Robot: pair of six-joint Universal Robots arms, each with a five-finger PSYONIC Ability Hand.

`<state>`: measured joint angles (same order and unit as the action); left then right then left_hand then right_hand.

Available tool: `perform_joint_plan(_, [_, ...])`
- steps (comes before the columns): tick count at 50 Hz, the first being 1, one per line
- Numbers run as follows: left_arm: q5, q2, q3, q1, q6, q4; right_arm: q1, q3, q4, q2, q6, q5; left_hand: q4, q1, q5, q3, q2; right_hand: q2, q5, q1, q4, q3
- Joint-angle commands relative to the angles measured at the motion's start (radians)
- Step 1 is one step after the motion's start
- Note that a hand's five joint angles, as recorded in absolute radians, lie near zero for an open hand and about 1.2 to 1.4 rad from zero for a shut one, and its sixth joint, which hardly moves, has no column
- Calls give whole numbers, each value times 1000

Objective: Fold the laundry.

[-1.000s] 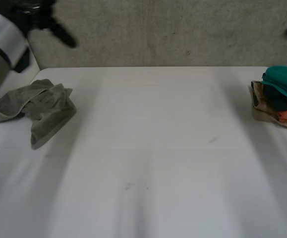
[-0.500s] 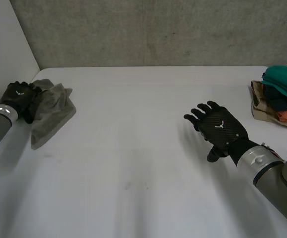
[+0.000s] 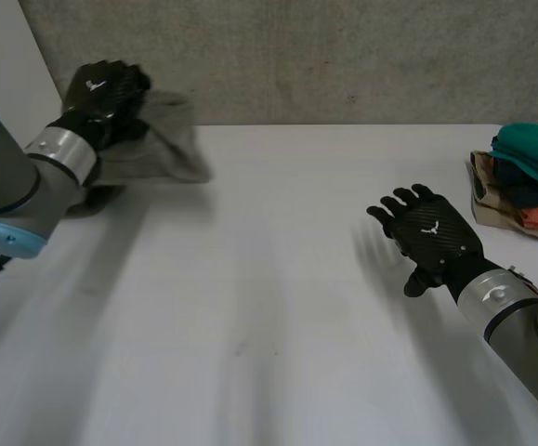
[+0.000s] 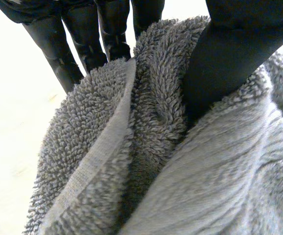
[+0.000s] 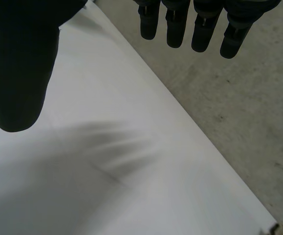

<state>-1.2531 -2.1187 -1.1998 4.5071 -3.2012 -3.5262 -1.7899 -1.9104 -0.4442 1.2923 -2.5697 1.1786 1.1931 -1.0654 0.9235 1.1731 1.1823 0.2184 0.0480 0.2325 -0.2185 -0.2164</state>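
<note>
Folding of this piece has not begun, by the look of it: the grey towel (image 3: pixel 162 139) is a crumpled bunch held clear of the worktop (image 3: pixel 278 279), above its far left corner, in the left hand (image 3: pixel 106 93). In the left wrist view the fingers (image 4: pixel 90 46) lie along one side of the bunched terry and the thumb presses in from the other, so the cloth is pinched between them, with a hemmed edge running through the folds under the palm. The right hand (image 3: pixel 431 237) hovers palm-down over the right half of the worktop, well apart from the towel, its fingers (image 5: pixel 173 24) straight, spread and holding nothing. At the right edge a pile of folded laundry (image 3: pixel 529 177) shows teal on top, then dark blue and orange, with a beige piece underneath; it rests straight on the worktop, not in a basket, and I take it as the finished part of the job. What is left, I judge, is to lay the towel out flat in the open middle, fold it and add it to that pile.
</note>
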Motion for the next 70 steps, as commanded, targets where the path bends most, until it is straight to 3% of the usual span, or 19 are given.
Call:
perform_joint_plan(1, [3,80,-130,-274,100,21,24,5,-1,7,-18,53,203,-331,298,223,214,-44,-48,-58,44,42])
perform_joint_plan(6, [-8,-62,-107,-405,70,39,47,19,1,7,-46,90,203,-331,298,223,214,-44,-48,-58,44,42])
perform_joint_plan(7, [-11,-91,-98,-419,61,41,52,22,2,7,-52,93,99,-227,194,119,110,-44,-48,-58,44,42])
perform_joint_plan(8, [-11,-118,-87,-430,51,44,56,25,2,7,-59,95,-178,50,-83,-158,-167,-44,-48,-58,44,42])
perform_joint_plan(9, [-12,-160,-74,-443,23,61,61,28,5,7,-67,95,-722,594,-627,-702,-711,-44,-48,-58,44,42])
perform_joint_plan(14, [-40,-152,-79,-459,-54,145,104,48,19,8,-145,98,-976,849,-881,-956,-966,-44,-48,-58,44,42])
perform_joint_plan(20, [-83,43,-159,-411,-69,165,113,65,58,30,-208,96,-991,864,-896,-971,-981,-44,-48,-58,44,42])
perform_joint_plan(26, [-95,135,-267,-293,-80,164,110,155,295,35,-222,79,-977,849,-882,-957,-966,-44,-48,-58,44,42])
perform_joint_plan(32, [-80,111,-277,-160,-100,174,113,324,591,16,-207,47,-915,787,-820,-895,-904,-44,-48,-58,44,42])
perform_joint_plan(36, [-55,30,-247,-105,-192,211,115,399,676,-57,-193,27,-862,734,-767,-842,-851,51,47,37,-51,-53])
perform_joint_plan(42, [55,-88,-169,-91,-402,289,106,419,673,-136,-109,-7,-862,734,-767,-842,-851,148,144,134,-148,-150])
perform_joint_plan(46, [96,-151,-106,-97,-454,296,101,413,656,-180,0,-4,-859,732,-764,-839,-848,151,147,137,-151,-153])
perform_joint_plan(53, [116,-263,66,-109,-454,319,73,389,533,-226,43,7,-745,617,-650,-725,-734,160,156,146,-160,-162])
perform_joint_plan(62, [118,-377,230,-120,-467,512,72,330,450,-220,20,9,-313,186,-218,-293,-303,160,156,146,-160,-162])
perform_joint_plan(70, [115,-377,236,-132,-467,517,81,330,446,-215,16,10,-481,353,-385,-460,-470,172,168,158,-172,-174])
